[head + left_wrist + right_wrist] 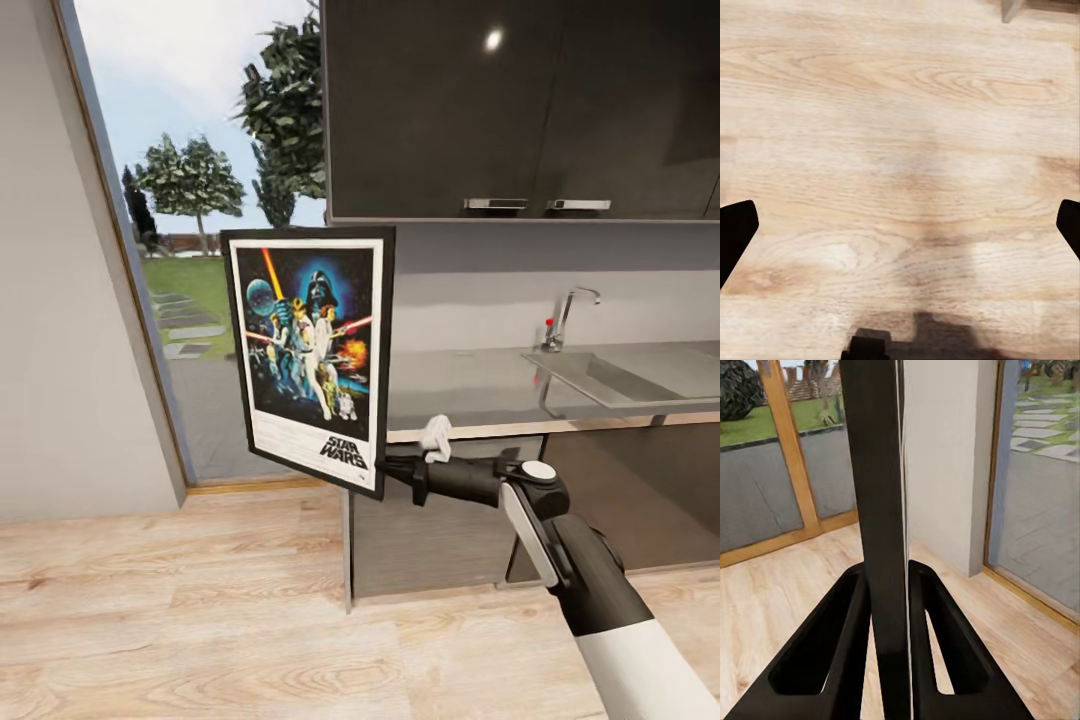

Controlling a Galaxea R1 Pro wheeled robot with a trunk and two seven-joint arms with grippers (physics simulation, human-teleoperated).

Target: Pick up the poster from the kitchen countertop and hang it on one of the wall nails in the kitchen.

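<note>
The Star Wars poster hangs upright in the air, in front of the left end of the kitchen countertop. My right gripper is shut on its lower right edge. In the right wrist view the poster shows edge-on as a dark vertical strip pinched between the two black fingers. My left gripper points down at the wooden floor, its fingertips wide apart and empty. No wall nail can be made out.
The countertop carries an inset steel sink and a chrome tap, under dark wall cupboards. A large window onto a garden lies left, beside an off-white wall. Wooden floor spreads in front.
</note>
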